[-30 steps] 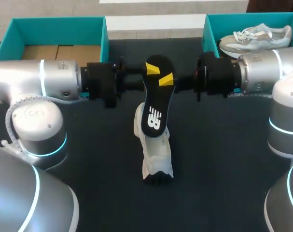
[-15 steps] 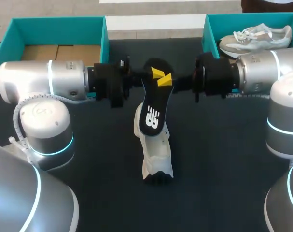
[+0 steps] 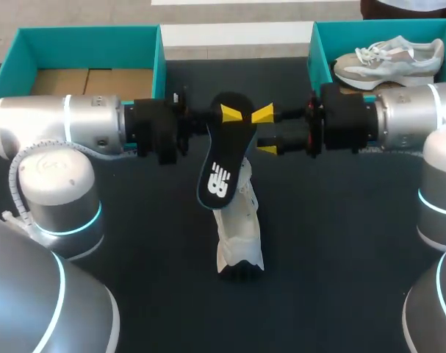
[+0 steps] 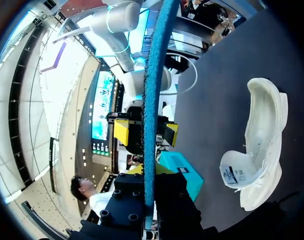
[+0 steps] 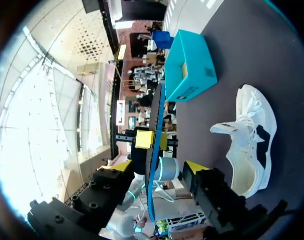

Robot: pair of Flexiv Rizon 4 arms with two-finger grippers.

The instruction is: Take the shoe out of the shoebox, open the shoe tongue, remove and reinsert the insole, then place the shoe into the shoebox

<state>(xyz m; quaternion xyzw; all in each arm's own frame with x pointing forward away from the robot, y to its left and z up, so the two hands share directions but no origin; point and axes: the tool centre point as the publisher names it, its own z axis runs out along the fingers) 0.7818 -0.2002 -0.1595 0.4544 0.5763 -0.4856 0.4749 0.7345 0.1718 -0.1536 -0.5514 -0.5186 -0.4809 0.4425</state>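
Holdings on our table (image 3: 340, 243), left to right. First, the left shoebox (image 3: 90, 31): teal, open, at 10 o'clock from the table's middle, only its cardboard floor showing. Next, the left gripper (image 3: 229, 114): at the middle of the table, fingers pinched on the upper end of the insole (image 3: 224, 158), one yellow tip on the face we see, the other behind it (our left wrist view has the insole edge-on, running straight out between these fingers). The insole itself: black, clear of the table, long axis from 1 o'clock at the held end to 7 o'clock at the free end, which hangs over the far end of the shoe (image 3: 239, 228). The shoe: white, out of both boxes, lying on the table at 6 o'clock from the pinching fingers, long axis near 12-to-6; the heel is at the 6 o'clock end. The right gripper (image 3: 266, 132): at 3 o'clock from the held end, fingers spread, tips just beside the insole's edge and, as far as we can see, gripping nothing. The right shoebox (image 3: 384, 26): teal, at 2 o'clock, a second shoe (image 3: 388, 60) inside. Our assessment: a handover is the step in hand, the right gripper opening to leave the insole to the left; the left gripper, now the only holder, is moving it off to the left of the shoe.
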